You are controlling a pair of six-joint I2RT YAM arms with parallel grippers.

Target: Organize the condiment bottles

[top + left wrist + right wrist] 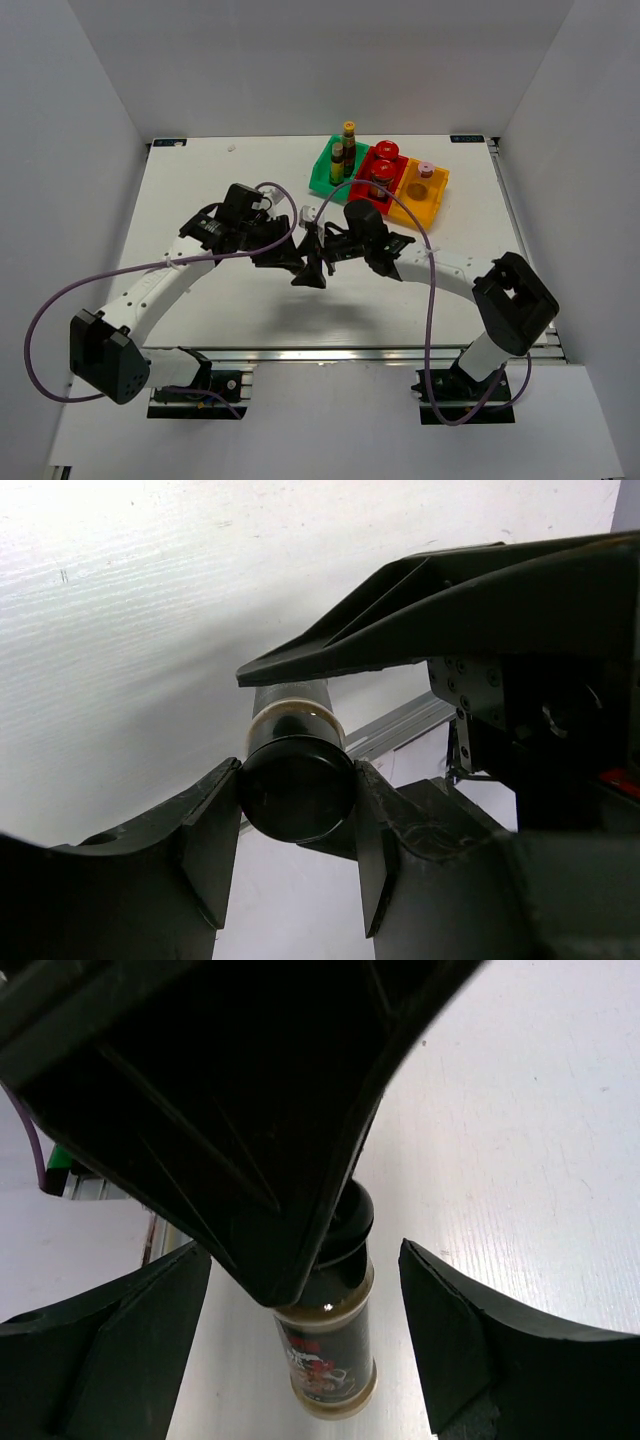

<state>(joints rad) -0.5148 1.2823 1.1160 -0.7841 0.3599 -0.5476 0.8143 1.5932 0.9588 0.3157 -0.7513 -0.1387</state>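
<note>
A small dark black-capped shaker (325, 1345) hangs above the white table. My left gripper (297, 810) is shut on its black cap (296, 788). My right gripper (305, 1330) is open, its fingers (470, 1350) standing either side of the shaker's body with gaps on both sides. In the top view both grippers meet mid-table, the left gripper (305, 268) and the right gripper (320, 245); the shaker is hidden there. Two yellow-capped bottles (349, 135) stand in the green bin (322, 180), two red-lidded jars (388, 152) in the red bin (363, 180), a pink-capped bottle (425, 172) in the yellow bin (420, 208).
The three bins sit in a row at the table's back right. White walls enclose the table on three sides. Purple cables loop over both arms. A metal rail (400, 730) runs along the near edge.
</note>
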